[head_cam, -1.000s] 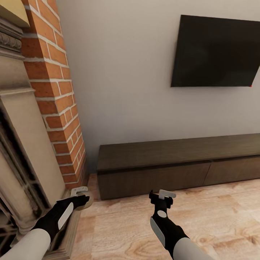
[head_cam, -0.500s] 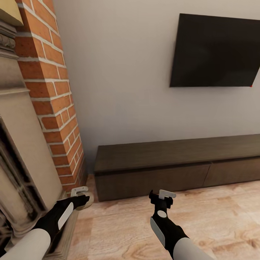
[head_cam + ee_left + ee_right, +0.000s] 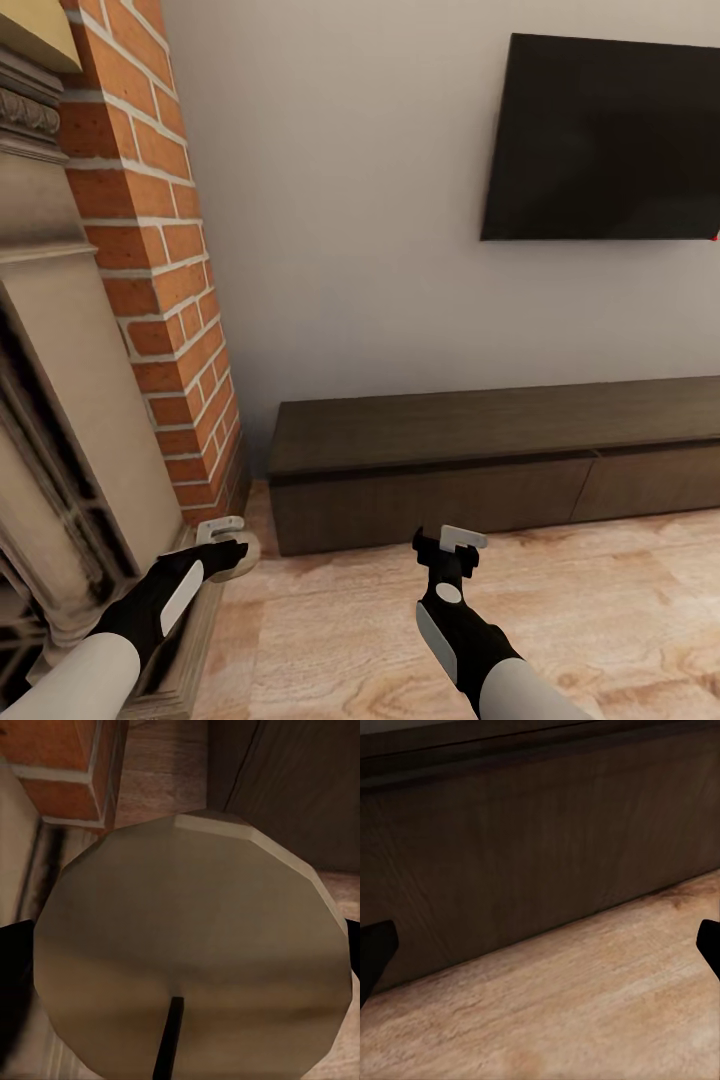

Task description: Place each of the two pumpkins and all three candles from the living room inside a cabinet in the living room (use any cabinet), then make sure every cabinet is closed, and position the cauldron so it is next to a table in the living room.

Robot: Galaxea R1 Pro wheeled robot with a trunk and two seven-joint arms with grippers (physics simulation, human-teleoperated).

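Ahead of me the cabinet (image 3: 470, 470) runs lengthwise along the wall under the TV (image 3: 605, 140), drawers shut, its left end near the brick fireplace (image 3: 150, 250). My left gripper (image 3: 228, 545) clasps a candle (image 3: 191, 945), pale flat top toward the wrist camera. My right gripper (image 3: 450, 545) is spread wide, empty, aimed at the cabinet front.

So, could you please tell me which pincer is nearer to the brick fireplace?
Left. The left pincer sits beside the brick fireplace, holding a candle; the right pincer faces the cabinet.
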